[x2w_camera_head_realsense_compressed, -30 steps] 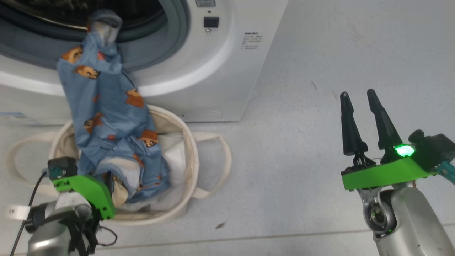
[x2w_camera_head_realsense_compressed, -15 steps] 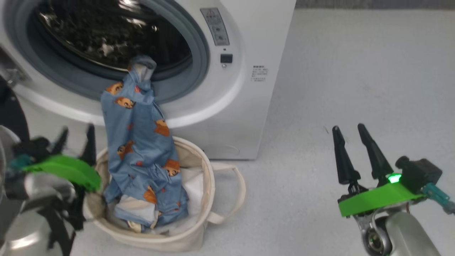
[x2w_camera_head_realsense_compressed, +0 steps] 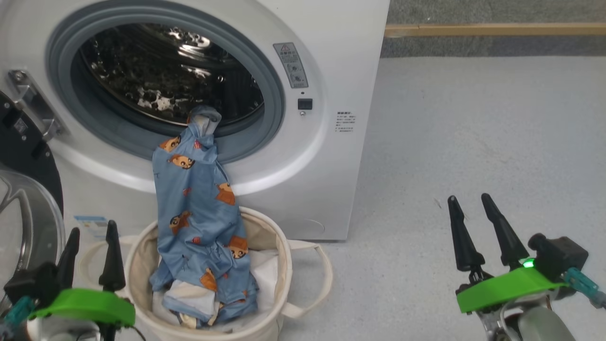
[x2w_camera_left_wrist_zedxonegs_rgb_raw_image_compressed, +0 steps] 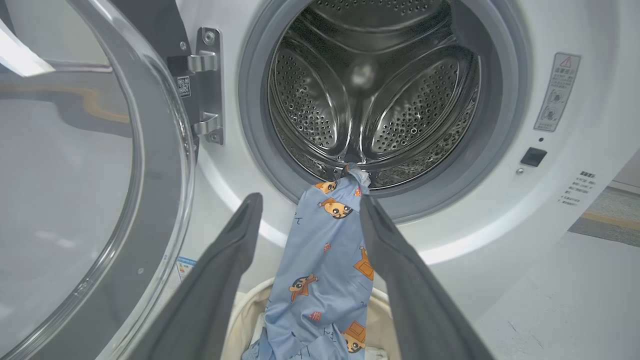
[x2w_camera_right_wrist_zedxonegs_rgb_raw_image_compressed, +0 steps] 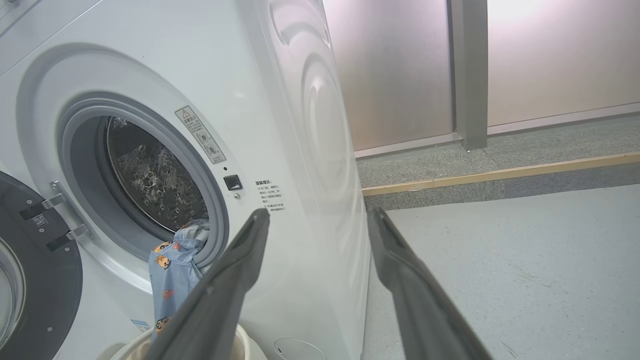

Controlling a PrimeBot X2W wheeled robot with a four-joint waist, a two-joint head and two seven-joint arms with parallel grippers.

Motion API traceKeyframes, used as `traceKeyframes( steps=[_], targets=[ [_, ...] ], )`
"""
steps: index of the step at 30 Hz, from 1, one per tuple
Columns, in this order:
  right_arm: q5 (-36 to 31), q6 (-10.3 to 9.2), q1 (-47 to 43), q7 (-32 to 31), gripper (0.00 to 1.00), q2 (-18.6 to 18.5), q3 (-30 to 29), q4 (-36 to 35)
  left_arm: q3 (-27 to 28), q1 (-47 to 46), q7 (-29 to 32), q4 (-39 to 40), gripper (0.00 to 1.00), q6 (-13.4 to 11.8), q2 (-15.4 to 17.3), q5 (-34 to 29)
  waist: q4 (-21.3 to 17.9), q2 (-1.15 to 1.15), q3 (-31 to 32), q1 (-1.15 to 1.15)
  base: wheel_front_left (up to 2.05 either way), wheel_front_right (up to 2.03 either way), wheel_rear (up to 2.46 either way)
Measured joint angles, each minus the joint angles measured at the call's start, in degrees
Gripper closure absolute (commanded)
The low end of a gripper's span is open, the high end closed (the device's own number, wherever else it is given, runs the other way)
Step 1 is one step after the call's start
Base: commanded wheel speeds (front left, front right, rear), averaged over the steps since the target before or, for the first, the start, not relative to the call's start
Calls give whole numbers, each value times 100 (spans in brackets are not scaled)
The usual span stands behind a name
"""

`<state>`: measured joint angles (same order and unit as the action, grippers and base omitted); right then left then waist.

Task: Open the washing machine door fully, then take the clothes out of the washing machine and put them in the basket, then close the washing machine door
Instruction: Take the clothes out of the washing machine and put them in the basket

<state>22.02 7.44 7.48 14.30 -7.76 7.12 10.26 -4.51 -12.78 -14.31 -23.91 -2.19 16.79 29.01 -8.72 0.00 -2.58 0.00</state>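
The left tool [x2w_camera_head_realsense_compressed: 93, 227] has drawn back from the clothes [x2w_camera_head_realsense_compressed: 199, 208] and now stands just left of the basket [x2w_camera_head_realsense_compressed: 282, 265], fingers spread and empty. The right tool [x2w_camera_head_realsense_compressed: 468, 197] is open and empty too, well apart over the floor [x2w_camera_head_realsense_compressed: 473, 118]. The clothes hang from the washing machine [x2w_camera_head_realsense_compressed: 331, 71] drum's lip down into the basket. The washing machine door [x2w_camera_head_realsense_compressed: 23, 161] stands open at left.

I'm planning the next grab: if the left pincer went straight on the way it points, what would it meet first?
Most likely the blue bear-print garment, draped over the grey gasket ahead of the left pincer; the steel drum lies behind. Depth is hard to judge.
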Motion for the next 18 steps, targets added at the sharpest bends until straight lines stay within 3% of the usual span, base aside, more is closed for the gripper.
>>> traceKeyframes(
  steps=[9,18],
  targets=[
    [-99,0,-319,0,0,45,12,100,131,1016,171,872,0,-337,13,-43,-7,0,303,0,0,0,0],
    [-140,0,-329,-1,0,45,108,133,235,1413,338,1675,0,-645,57,-37,-45,0,415,0,0,0,0]
  ],
)
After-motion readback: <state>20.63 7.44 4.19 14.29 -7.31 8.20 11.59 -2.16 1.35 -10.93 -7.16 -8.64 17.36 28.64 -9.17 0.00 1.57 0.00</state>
